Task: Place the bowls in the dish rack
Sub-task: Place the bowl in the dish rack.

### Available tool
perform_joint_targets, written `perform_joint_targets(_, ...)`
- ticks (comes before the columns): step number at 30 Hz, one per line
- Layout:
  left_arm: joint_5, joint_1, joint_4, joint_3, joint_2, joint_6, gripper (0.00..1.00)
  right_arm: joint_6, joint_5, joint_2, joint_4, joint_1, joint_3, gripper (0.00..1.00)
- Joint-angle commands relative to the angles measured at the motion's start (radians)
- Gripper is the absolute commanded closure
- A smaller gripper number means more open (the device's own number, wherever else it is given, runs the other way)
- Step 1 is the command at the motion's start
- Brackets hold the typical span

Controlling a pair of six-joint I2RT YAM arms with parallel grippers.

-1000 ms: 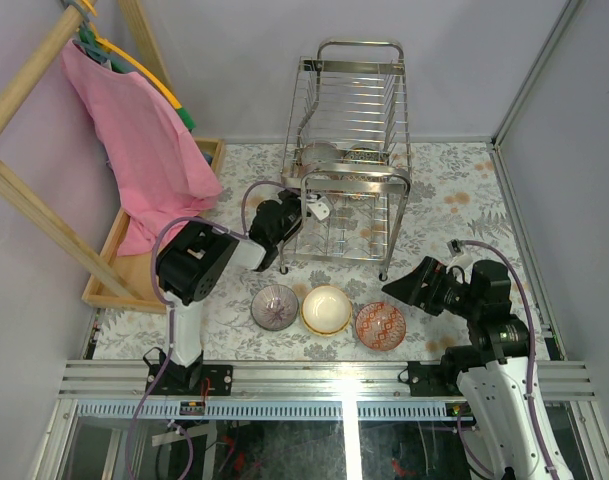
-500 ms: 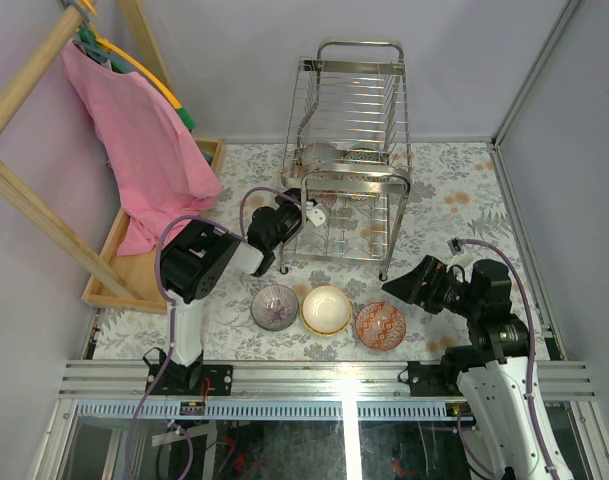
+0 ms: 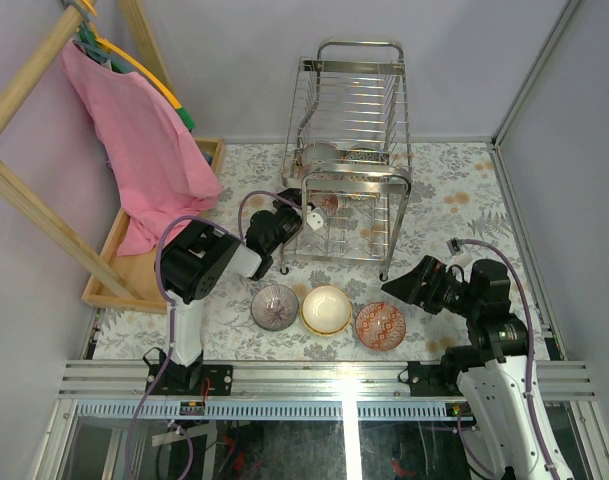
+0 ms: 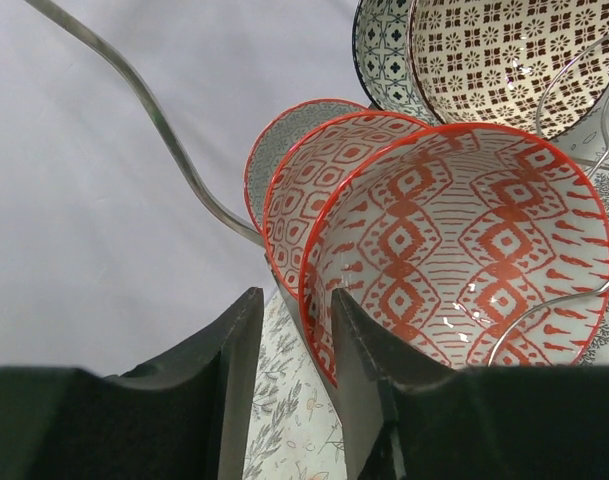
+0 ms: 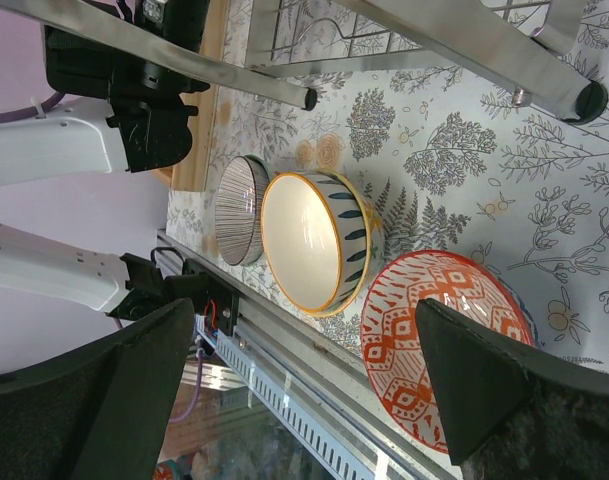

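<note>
While left jaws stand slightly apart astride rim of red bowl (image 4: 454, 270), bowl rests on edge in dish rack (image 3: 349, 110) beside racked bowls (image 4: 454, 60): release step. Right jaws wide apart, empty. Next: withdraw left arm, fetch bowls (image 3: 327, 309) from worktop (image 3: 454, 200).

Bowl and rack tally
At least four loose: grey striped ceramic bowl (image 3: 275, 305), cream bowl (image 3: 326, 309) with another under it, red-patterned bowl (image 3: 380, 325); at least five racked bowls (image 4: 464, 260); one chrome wire rack (image 3: 354, 100).

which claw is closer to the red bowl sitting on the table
Right. The right claw hovers open just beyond the red bowl; the left claw is farther off, up at the dish rack.
</note>
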Motion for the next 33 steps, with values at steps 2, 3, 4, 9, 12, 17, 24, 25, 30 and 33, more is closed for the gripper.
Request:
perform_joint_targets(2, -0.035, -0.024, 0.087, -0.022, -0.017, 0.003, 0.63, 0.016, -0.048, -0.010, 0.037, 0.007, -0.007, 0.00)
perform_joint_targets(3, -0.042, -0.024, 0.093, -0.024, -0.023, -0.001, 0.62, 0.017, -0.049, -0.012, 0.037, 0.007, -0.007, 0.00)
perform_joint_targets(4, -0.052, -0.024, 0.096, -0.024, -0.029, -0.001, 0.60, 0.018, -0.050, -0.014, 0.037, 0.007, -0.008, 0.00)
perform_joint_targets(9, -0.107, -0.024, 0.125, -0.040, -0.073, -0.010, 0.45, 0.023, -0.051, -0.025, 0.029, 0.006, 0.004, 0.00)
perform_joint_targets(12, -0.162, -0.018, 0.145, -0.053, -0.096, -0.014, 0.30, 0.025, -0.050, -0.034, 0.016, 0.006, 0.015, 0.01)
perform_joint_targets(17, -0.261, 0.004, 0.179, -0.085, -0.132, -0.068, 0.00, 0.023, -0.044, -0.056, -0.026, 0.007, 0.035, 0.00)
perform_joint_targets(24, -0.470, 0.028, 0.175, -0.081, -0.133, -0.127, 0.00, 0.001, -0.035, -0.071, -0.108, 0.007, 0.086, 0.01)
perform_joint_targets(25, -0.509, 0.031, 0.156, -0.073, -0.129, -0.137, 0.00, -0.002, -0.034, -0.071, -0.122, 0.007, 0.091, 0.01)
perform_joint_targets(30, -0.724, 0.032, 0.123, -0.056, -0.126, -0.164, 0.00, -0.029, -0.023, -0.067, -0.181, 0.007, 0.107, 0.01)
perform_joint_targets(33, -0.852, 0.030, 0.028, -0.055, -0.174, -0.211, 0.00, -0.030, -0.024, -0.061, -0.195, 0.006, 0.105, 0.01)
